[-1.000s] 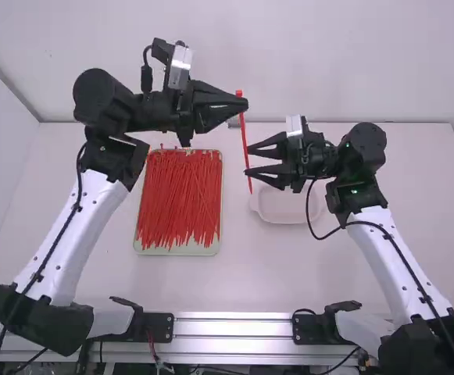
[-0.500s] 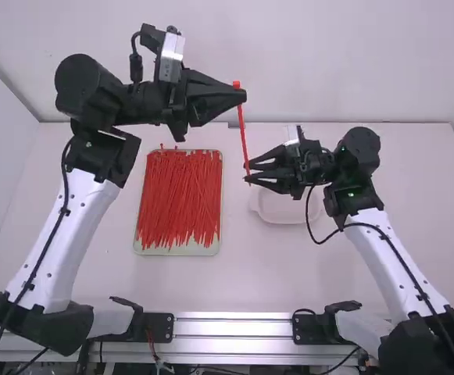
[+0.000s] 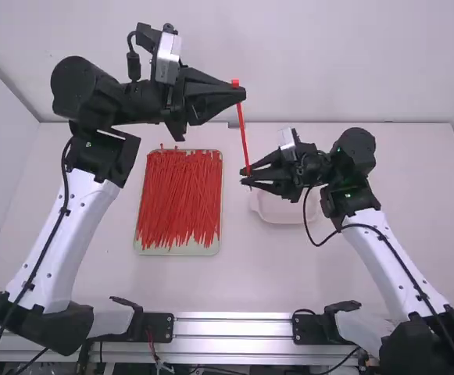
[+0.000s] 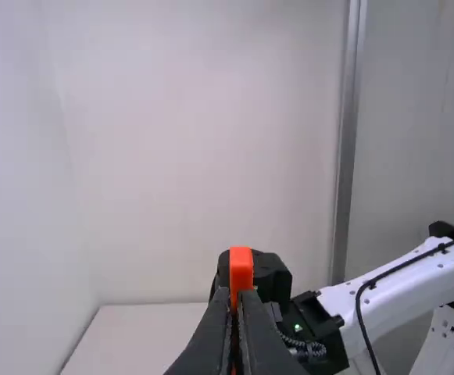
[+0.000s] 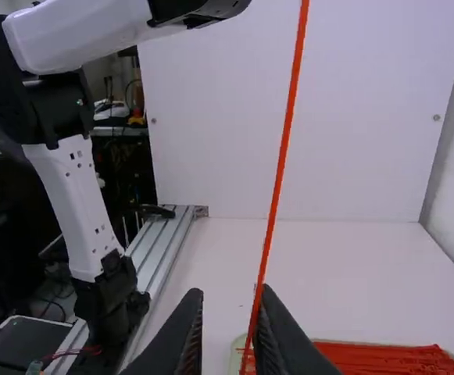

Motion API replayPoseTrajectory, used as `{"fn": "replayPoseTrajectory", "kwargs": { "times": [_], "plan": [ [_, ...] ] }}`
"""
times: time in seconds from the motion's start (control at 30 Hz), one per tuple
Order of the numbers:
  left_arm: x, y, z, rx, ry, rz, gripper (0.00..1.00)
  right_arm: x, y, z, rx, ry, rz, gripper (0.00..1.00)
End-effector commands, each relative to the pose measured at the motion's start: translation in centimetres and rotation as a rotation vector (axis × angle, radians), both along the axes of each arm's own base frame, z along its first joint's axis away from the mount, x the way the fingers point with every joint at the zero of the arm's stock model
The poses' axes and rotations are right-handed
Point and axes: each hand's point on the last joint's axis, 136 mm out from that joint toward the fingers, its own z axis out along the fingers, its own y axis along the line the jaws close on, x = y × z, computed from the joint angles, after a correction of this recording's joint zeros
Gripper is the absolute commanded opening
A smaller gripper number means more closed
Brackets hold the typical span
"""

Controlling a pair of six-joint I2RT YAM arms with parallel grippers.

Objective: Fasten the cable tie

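Tray [image 3: 176, 252] of ties [image 3: 180, 195] blocks table [image 3: 289, 269] left of middle; dish [image 3: 277, 219] beside it, under right gripper [image 3: 244, 179]; cable tie [image 3: 241, 137] hangs between; table front free.

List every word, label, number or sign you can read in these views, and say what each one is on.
No text can be read anywhere.
The cable tie, the tray, the left gripper, the right gripper and the table carry no visible print.
The background clutter in the right wrist view is too small to read.
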Motion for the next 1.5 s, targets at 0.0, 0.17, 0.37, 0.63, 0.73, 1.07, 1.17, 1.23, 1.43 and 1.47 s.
{"fn": "replayPoseTrajectory", "kwargs": {
  "times": [0.0,0.17,0.37,0.63,0.73,1.07,1.17,1.23,1.43,1.47],
  "plan": [
    [-0.5,0.2,0.7,-0.004,-0.012,-0.006,0.02,-0.3,-0.2,0.0,-0.002,-0.001,0.008,0.15],
    [-0.7,0.2,1.0,-0.012,-0.015,-0.011,0.02,-0.2,-0.3,-0.4,-0.005,0.012,0.004,0.0],
    [-0.6,0.2,1.1,-0.017,-0.013,-0.003,0.05,-0.1,-0.3,-0.5,-0.006,0.018,-0.001,0.0],
    [1.3,0.1,-0.1,-0.001,-0.002,0.076,0.99,0.6,-0.4,-0.5,-0.005,0.053,-0.042,0.0],
    [2.6,0.1,-1.4,0.026,0.047,0.121,0.99,1.1,-1.0,-0.2,0.001,0.036,-0.067,0.0],
    [4.6,-0.1,-5.9,0.11,0.167,0.18,0.99,5.1,-4.3,1.8,0.055,0.066,-0.282,0.0],
    [4.9,-0.2,-6.7,0.117,0.187,0.18,0.99,6.0,-5.5,2.2,0.063,0.089,-0.335,0.0],
    [5.0,-0.3,-7.1,0.121,0.197,0.179,0.99,6.6,-6.3,2.6,0.072,0.09,-0.37,0.0],
    [5.2,-0.3,-7.7,0.123,0.202,0.179,0.99,9.8,-8.8,2.8,0.103,0.145,-0.552,0.0],
    [5.3,-0.3,-7.7,0.123,0.204,0.179,0.99,10.3,-9.2,2.7,0.102,0.155,-0.581,0.0]
  ]
}}
